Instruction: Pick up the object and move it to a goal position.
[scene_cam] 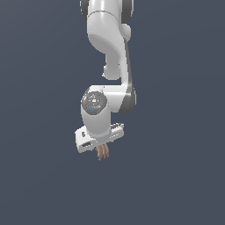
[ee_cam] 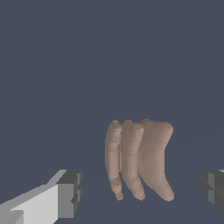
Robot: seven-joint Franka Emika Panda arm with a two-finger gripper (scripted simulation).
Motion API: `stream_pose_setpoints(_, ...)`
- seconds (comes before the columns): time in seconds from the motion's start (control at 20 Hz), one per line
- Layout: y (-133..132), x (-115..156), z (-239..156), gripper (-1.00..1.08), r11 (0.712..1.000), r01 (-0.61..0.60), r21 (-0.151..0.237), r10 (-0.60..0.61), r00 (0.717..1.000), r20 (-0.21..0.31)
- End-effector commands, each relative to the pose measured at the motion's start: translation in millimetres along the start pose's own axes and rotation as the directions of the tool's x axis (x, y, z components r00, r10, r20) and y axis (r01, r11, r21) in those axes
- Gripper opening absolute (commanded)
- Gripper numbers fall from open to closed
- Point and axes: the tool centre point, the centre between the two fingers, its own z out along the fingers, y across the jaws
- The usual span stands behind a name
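Note:
The object [ee_cam: 138,162] is a small reddish-brown ribbed item of curved parallel ridges. In the wrist view it lies between my two dark fingertips [ee_cam: 70,192], with a clear gap on each side. My gripper [ee_cam: 142,192] is open and touches nothing. In the exterior view the white gripper [scene_cam: 103,148] hangs straight down over the object [scene_cam: 103,153], which shows just under the hand. The hand hides the fingers there.
A plain dark grey-blue surface [scene_cam: 176,184] fills both views. The white arm [scene_cam: 107,39] comes down from the top of the exterior view. No other objects or goal marker show.

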Motion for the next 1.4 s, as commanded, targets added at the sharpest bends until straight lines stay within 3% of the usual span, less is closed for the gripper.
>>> stream_pose_setpoints(0.0,3,1,3,1.0,1.0,0.011,0.0,-0.011,1.0,0.0)
stream_pose_setpoints(1.05,3,1,53,1.0,1.0,0.013,0.0,-0.013,1.0,0.0)
stream_pose_setpoints(1.1,3,1,53,-1.0,1.0,0.013,0.0,-0.013,1.0,0.0)
stream_pose_setpoints(1.35,3,1,53,-1.0,1.0,0.013,0.0,-0.013,1.0,0.0)
